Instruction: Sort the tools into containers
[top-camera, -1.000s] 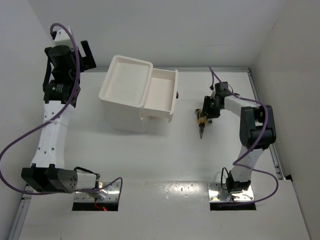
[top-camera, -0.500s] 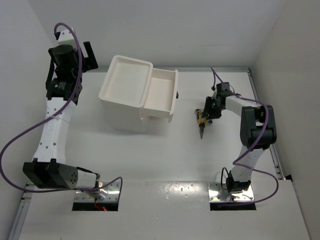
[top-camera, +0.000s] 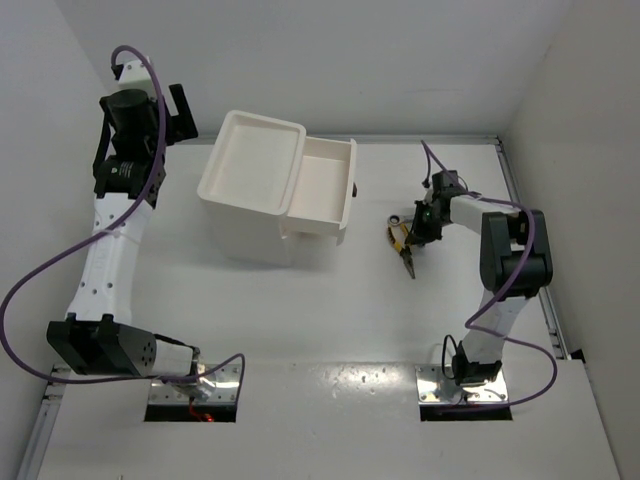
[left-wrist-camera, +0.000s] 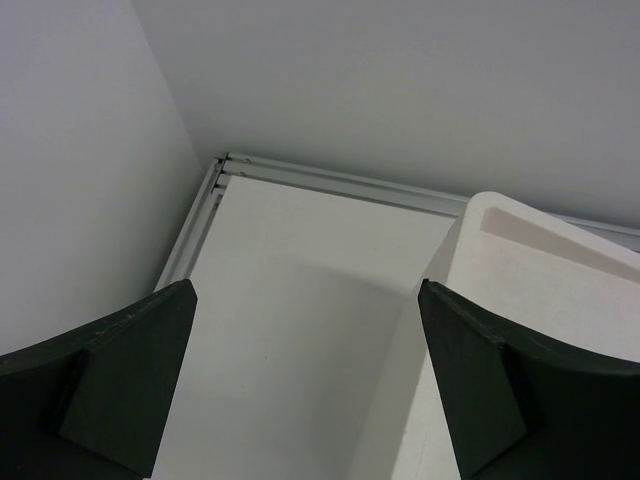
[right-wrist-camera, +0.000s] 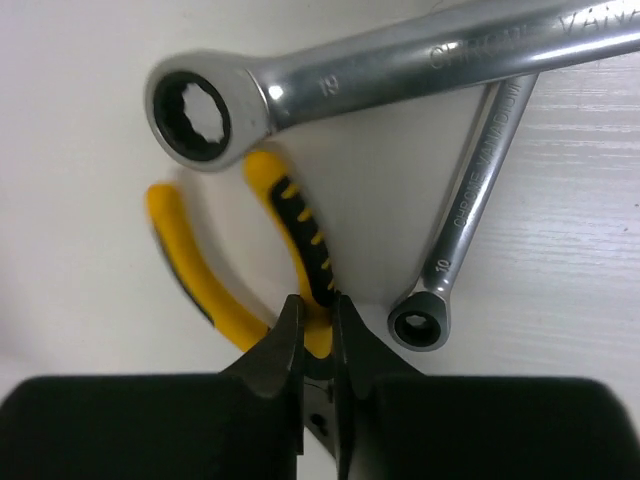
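My right gripper (top-camera: 424, 226) (right-wrist-camera: 318, 318) is low over the table at the right, shut on one handle of the yellow-handled pliers (top-camera: 404, 246) (right-wrist-camera: 296, 226). The pliers lie on the table. Two silver wrenches lie just beyond them: a large one (right-wrist-camera: 400, 60) and a smaller one (right-wrist-camera: 470, 210), their ring ends close to the pliers. The large white bin (top-camera: 250, 165) (left-wrist-camera: 540, 300) stands at the back centre, its drawer pulled out to the right. My left gripper (top-camera: 172, 108) (left-wrist-camera: 310, 380) is open and empty, held high left of the large bin. No screwdrivers show.
White walls close the table in on the left, back and right. A metal rail (left-wrist-camera: 330, 180) runs along the back edge. The arm bases (top-camera: 195, 385) (top-camera: 465, 385) sit at the near edge.
My right gripper has closed and the pliers have turned a little with it, tip swinging right. The left arm has edged slightly back.
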